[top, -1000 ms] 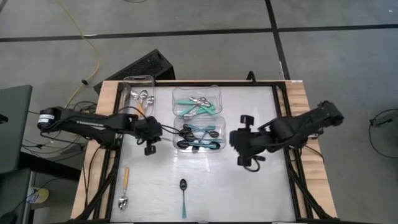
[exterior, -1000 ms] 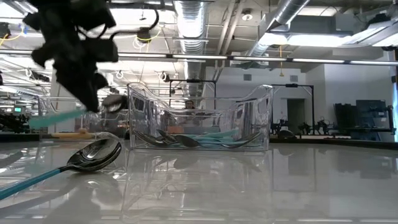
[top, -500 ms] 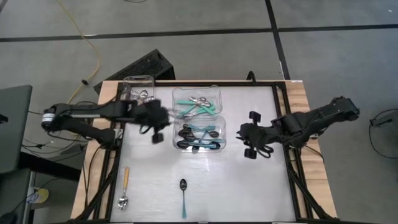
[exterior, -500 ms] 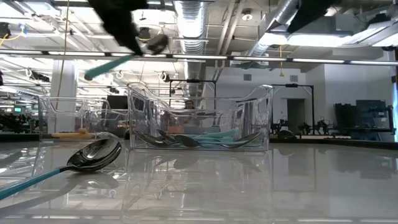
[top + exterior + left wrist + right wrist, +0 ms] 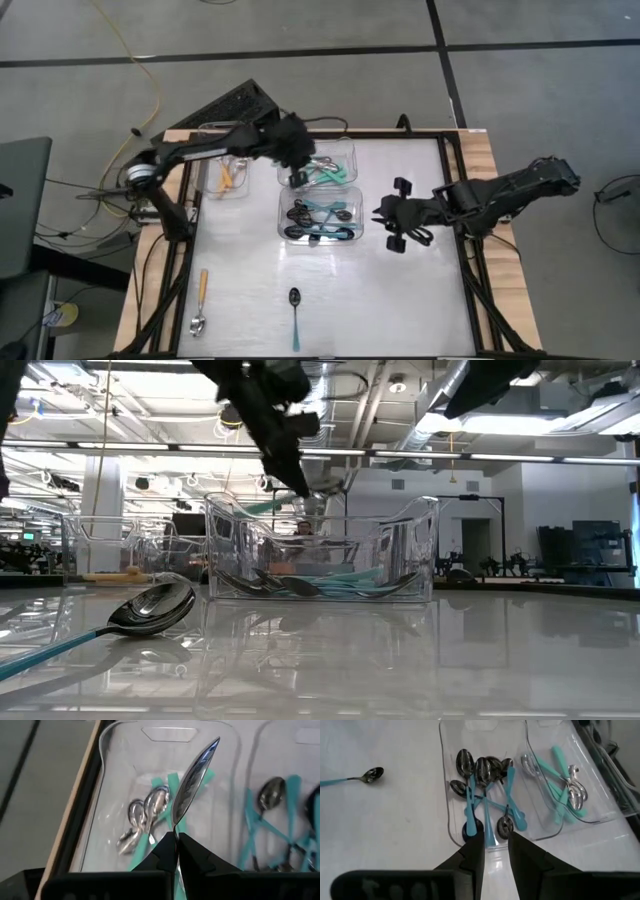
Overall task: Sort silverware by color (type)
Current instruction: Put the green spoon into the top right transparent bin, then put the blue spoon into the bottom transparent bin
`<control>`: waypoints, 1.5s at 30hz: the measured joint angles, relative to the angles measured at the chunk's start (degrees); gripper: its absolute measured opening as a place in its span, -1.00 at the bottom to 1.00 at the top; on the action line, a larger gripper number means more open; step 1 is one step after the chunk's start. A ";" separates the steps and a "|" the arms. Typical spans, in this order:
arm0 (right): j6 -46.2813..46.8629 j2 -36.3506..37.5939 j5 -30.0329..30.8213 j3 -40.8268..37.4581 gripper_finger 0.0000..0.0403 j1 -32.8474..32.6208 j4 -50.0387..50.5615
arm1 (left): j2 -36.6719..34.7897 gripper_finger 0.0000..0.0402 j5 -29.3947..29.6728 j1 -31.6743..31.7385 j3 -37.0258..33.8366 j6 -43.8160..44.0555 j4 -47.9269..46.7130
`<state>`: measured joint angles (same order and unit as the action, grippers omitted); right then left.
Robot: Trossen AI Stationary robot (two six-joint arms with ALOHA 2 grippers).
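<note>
The left tool (image 5: 176, 845) pinches a silver-bowled spoon (image 5: 192, 782) above the tub (image 5: 112, 795) of silver, teal-handled spoons. The right tool (image 5: 495, 845) hovers over the desk (image 5: 420, 290) beside the black-spoon tub (image 5: 451, 827), fingers slightly spread and empty.

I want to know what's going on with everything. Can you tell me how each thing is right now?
Left tool: shut on a silver spoon, above the far tub.
Right tool: part open, holding nothing, hovering beside the near tub.
Far tub: holds silver spoons with teal handles.
Near tub: holds black spoons with teal handles.
Left tub: holds orange-handled spoons.
Black spoon: lying loose on the table.
Orange spoon: lying loose on the table.
</note>
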<state>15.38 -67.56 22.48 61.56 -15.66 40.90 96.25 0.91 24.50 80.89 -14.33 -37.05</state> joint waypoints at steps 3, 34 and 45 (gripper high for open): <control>0.33 -0.10 0.00 0.00 -0.45 0.00 0.16 | 4.99 -1.00 -2.03 1.32 3.54 -0.04 0.49; 1.14 -0.30 -1.57 0.02 -0.45 -0.01 -1.31 | 8.78 -0.32 -3.22 1.83 11.84 3.86 -10.39; -6.30 -9.64 -12.77 0.09 -0.45 -0.66 -19.06 | -9.30 -0.32 -4.05 -8.55 4.12 6.30 -19.87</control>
<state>9.08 -77.20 9.71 61.65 -16.32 21.84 86.96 -3.14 15.95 85.01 -8.03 -56.91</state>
